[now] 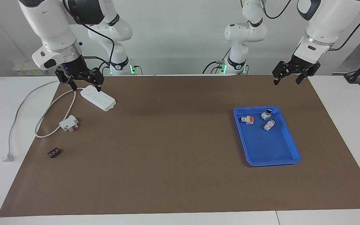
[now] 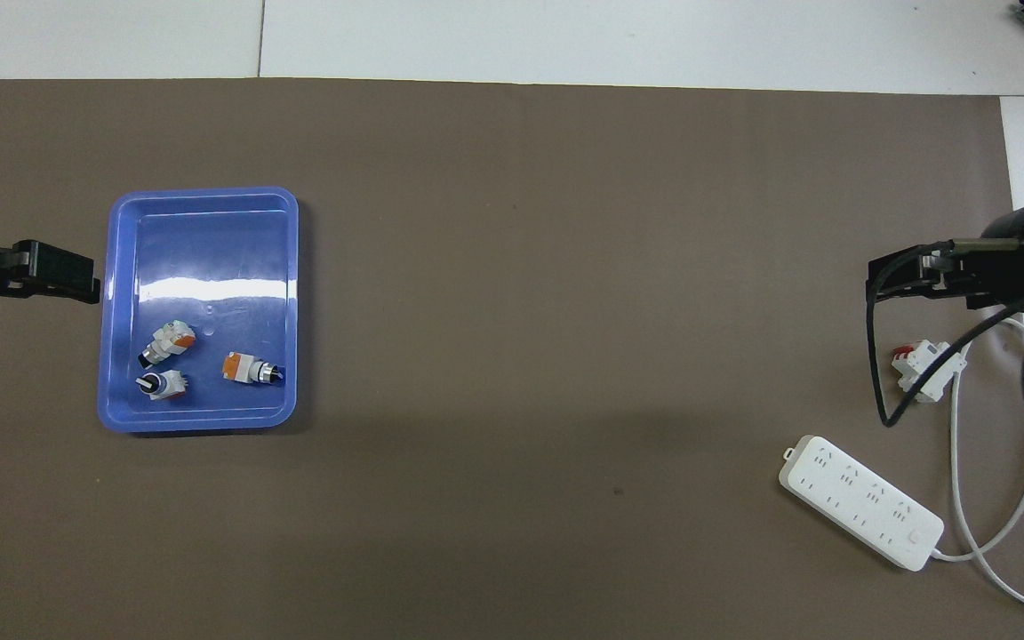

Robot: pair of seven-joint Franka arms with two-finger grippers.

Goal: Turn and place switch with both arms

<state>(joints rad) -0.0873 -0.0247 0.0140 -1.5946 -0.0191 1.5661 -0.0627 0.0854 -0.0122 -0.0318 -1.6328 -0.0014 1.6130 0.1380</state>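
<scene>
Toward the left arm's end of the table we find a blue tray (image 1: 287, 147) on the brown mat (image 1: 173, 150), and inside it, all in the half nearer the robots, lie three small parts. We take the switch (image 1: 247, 119) (image 2: 251, 368) to be the one with the orange block end, lying on its side by the tray wall that faces the table's middle. Near it sit a green-based switch (image 1: 266, 115) with a black knob and a third switch (image 1: 269, 124), tilted, white with orange and green.

Our left gripper (image 1: 287, 80) hangs over the mat near the tray, jaws spread wide and holding nothing. Our right gripper (image 1: 85, 85) hangs out past a white power strip (image 1: 98, 97), jaws likewise apart and empty. Farther from the robots than the strip lie a white-and-red block (image 1: 69, 123) and a small dark part (image 1: 54, 152).
</scene>
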